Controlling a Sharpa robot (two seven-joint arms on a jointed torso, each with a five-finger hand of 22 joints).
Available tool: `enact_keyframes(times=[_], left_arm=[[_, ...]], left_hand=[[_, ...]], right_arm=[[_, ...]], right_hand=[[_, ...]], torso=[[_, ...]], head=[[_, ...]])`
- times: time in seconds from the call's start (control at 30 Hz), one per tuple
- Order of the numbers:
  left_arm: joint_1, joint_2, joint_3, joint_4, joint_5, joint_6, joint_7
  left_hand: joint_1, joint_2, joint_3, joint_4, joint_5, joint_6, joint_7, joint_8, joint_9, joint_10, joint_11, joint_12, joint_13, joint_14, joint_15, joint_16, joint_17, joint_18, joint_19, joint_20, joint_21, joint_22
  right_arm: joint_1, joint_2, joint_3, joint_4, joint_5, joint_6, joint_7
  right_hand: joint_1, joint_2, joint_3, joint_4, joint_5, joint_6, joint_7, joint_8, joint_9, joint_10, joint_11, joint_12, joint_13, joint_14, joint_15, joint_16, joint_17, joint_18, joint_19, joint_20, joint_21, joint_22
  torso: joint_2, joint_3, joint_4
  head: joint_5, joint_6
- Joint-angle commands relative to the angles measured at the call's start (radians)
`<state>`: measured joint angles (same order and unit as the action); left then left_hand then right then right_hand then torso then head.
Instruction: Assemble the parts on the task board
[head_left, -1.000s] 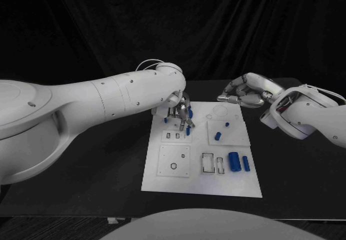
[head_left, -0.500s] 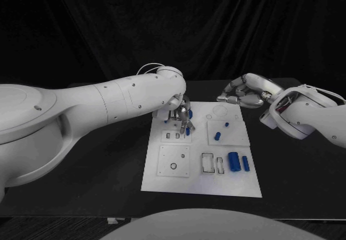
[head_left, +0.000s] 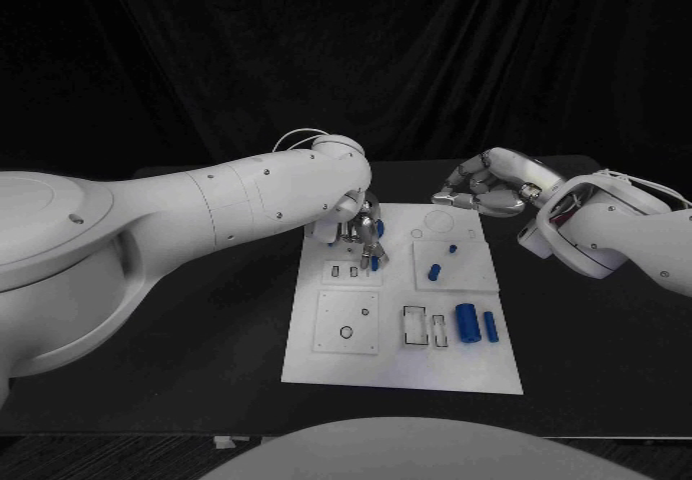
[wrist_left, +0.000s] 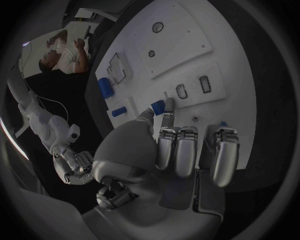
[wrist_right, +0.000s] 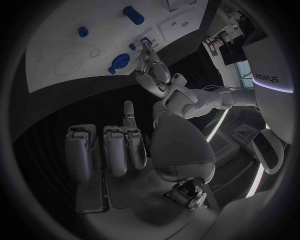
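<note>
Small blue part (wrist_left: 158, 106) between fingers of left robot hand (head_left: 358, 228) (over the task board (head_left: 375, 375))

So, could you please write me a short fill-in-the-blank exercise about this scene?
1. The left robot hand is about to pinch a small ____ part.
2. The task board is ____ in colour.
3. The right robot hand holds ____.
4. The table under the board is ____.

Missing words: blue; white; nothing; black

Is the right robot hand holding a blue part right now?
No. The right robot hand hovers off the task board's far corner with fingers curled on nothing.
</note>
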<state>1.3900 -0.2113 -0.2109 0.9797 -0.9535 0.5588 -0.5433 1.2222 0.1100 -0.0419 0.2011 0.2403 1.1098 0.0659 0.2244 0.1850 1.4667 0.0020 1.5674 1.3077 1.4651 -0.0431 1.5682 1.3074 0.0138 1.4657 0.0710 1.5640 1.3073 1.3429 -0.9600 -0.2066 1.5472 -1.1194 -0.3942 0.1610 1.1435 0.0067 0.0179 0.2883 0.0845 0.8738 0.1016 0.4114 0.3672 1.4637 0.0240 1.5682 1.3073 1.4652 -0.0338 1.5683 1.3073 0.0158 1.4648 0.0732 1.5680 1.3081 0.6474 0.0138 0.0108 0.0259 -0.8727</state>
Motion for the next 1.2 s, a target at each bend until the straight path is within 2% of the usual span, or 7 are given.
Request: enact_keyframes(times=[0.03, 0.23, 0.43, 0.67, 0.93, 1.07, 1.2], left_arm=[[-0.002, 0.003, 0.001, 0.000, 0.008, -0.009, 0.020], [-0.003, 0.005, 0.001, -0.001, 0.008, -0.012, 0.021], [-0.003, 0.006, 0.001, -0.002, 0.008, -0.013, 0.021], [-0.003, 0.008, 0.001, -0.005, 0.008, -0.016, 0.026], [-0.003, 0.006, 0.001, -0.003, 0.008, -0.023, 0.024], [-0.003, -0.004, 0.001, 0.007, 0.008, -0.035, 0.018], [-0.001, -0.030, 0.001, 0.036, 0.008, -0.048, -0.001]], left_hand=[[0.010, 0.000, 0.005, -0.007, 0.007, 0.007, -0.002, -0.005, 0.003, 0.104, -0.006, 0.003, 0.263, 0.106, -0.009, 0.003, 0.263, -0.014, 0.105, -0.009, 0.007, 0.263], [0.023, -0.003, 0.025, -0.026, 0.027, 0.018, -0.007, -0.005, 0.016, 0.104, -0.011, 0.003, 0.263, 0.106, -0.013, 0.003, 0.263, -0.014, 0.105, -0.013, 0.007, 0.263], [0.030, -0.014, 0.047, -0.049, 0.041, 0.048, -0.022, 0.014, 0.049, 0.104, -0.023, 0.003, 0.263, 0.106, -0.023, 0.003, 0.263, -0.014, 0.105, -0.022, 0.007, 0.263], [0.035, -0.018, 0.068, -0.065, 0.063, 0.043, -0.025, 0.018, 0.072, 0.104, -0.028, 0.003, 0.263, 0.106, -0.029, 0.003, 0.263, -0.014, 0.105, -0.029, 0.007, 0.263], [0.049, -0.030, 0.111, -0.098, 0.078, 0.034, -0.029, 0.023, 0.104, 0.104, -0.031, 0.003, 0.263, 0.106, -0.033, 0.003, 0.263, -0.014, 0.105, -0.033, 0.007, 0.263], [0.055, -0.039, 0.135, -0.117, 0.080, 0.032, -0.030, 0.028, 0.121, 0.104, -0.033, 0.003, 0.263, 0.106, -0.034, 0.003, 0.263, -0.014, 0.105, -0.035, 0.007, 0.263], [0.059, -0.045, 0.156, -0.133, 0.082, 0.029, -0.031, 0.031, 0.136, 0.104, -0.034, 0.003, 0.263, 0.106, -0.035, 0.003, 0.263, -0.014, 0.105, -0.036, 0.007, 0.263]], right_arm=[[-0.003, 0.001, 0.001, -0.001, 0.000, 0.005, -0.017], [-0.004, 0.002, 0.001, -0.006, 0.000, 0.005, -0.017], [-0.005, 0.002, 0.001, -0.007, 0.000, 0.007, -0.018], [-0.005, 0.002, 0.001, -0.007, 0.000, 0.011, -0.021], [-0.006, 0.002, 0.001, -0.007, 0.000, 0.014, -0.026], [-0.006, 0.000, 0.001, -0.006, 0.000, 0.014, -0.027], [-0.006, -0.005, 0.001, -0.006, 0.000, 0.014, -0.029]], right_hand=[[-0.002, 0.010, -0.005, 0.001, 0.002, -0.006, 0.000, 0.003, 0.002, 0.107, 0.007, 0.003, 0.263, 0.106, 0.005, 0.003, 0.263, -0.016, 0.106, 0.009, 0.003, 0.263], [-0.004, 0.012, -0.007, 0.001, 0.002, -0.004, 0.000, 0.006, 0.003, 0.107, 0.007, 0.003, 0.263, 0.106, 0.006, 0.003, 0.263, -0.016, 0.106, 0.010, 0.003, 0.263], [-0.005, 0.014, -0.009, 0.002, 0.001, -0.003, 0.001, 0.008, 0.003, 0.107, 0.008, 0.003, 0.263, 0.106, 0.006, 0.003, 0.263, -0.016, 0.106, 0.010, 0.003, 0.263], [-0.005, 0.014, -0.009, 0.002, 0.001, -0.002, 0.001, 0.008, 0.003, 0.107, 0.008, 0.003, 0.263, 0.106, 0.007, 0.003, 0.263, -0.016, 0.106, 0.010, 0.003, 0.263], [-0.005, 0.015, -0.010, 0.001, 0.001, -0.001, 0.001, 0.009, 0.003, 0.107, 0.008, 0.003, 0.263, 0.106, 0.007, 0.003, 0.263, -0.016, 0.106, 0.010, 0.003, 0.263], [-0.005, 0.015, -0.011, 0.001, 0.001, -0.001, 0.001, 0.010, 0.004, 0.107, 0.009, 0.003, 0.263, 0.106, 0.007, 0.003, 0.263, -0.016, 0.106, 0.011, 0.003, 0.263], [-0.005, 0.015, -0.011, 0.001, 0.001, -0.001, 0.001, 0.010, 0.004, 0.107, 0.009, 0.003, 0.263, 0.106, 0.007, 0.003, 0.263, -0.016, 0.106, 0.011, 0.003, 0.263]], torso=[[0.000, 0.0000, 0.0001], [-0.001, 0.0001, -0.0002], [-0.001, -0.0001, 0.0009], [-0.001, -0.0015, 0.0001], [-0.001, 0.0004, 0.0020], [-0.001, 0.0013, 0.0027], [-0.001, 0.0009, 0.0015]], head=[[-0.002, 0.000], [-0.003, 0.000], [-0.002, 0.000], [0.002, 0.000], [0.001, 0.000], [0.001, 0.000], [0.007, 0.000]])
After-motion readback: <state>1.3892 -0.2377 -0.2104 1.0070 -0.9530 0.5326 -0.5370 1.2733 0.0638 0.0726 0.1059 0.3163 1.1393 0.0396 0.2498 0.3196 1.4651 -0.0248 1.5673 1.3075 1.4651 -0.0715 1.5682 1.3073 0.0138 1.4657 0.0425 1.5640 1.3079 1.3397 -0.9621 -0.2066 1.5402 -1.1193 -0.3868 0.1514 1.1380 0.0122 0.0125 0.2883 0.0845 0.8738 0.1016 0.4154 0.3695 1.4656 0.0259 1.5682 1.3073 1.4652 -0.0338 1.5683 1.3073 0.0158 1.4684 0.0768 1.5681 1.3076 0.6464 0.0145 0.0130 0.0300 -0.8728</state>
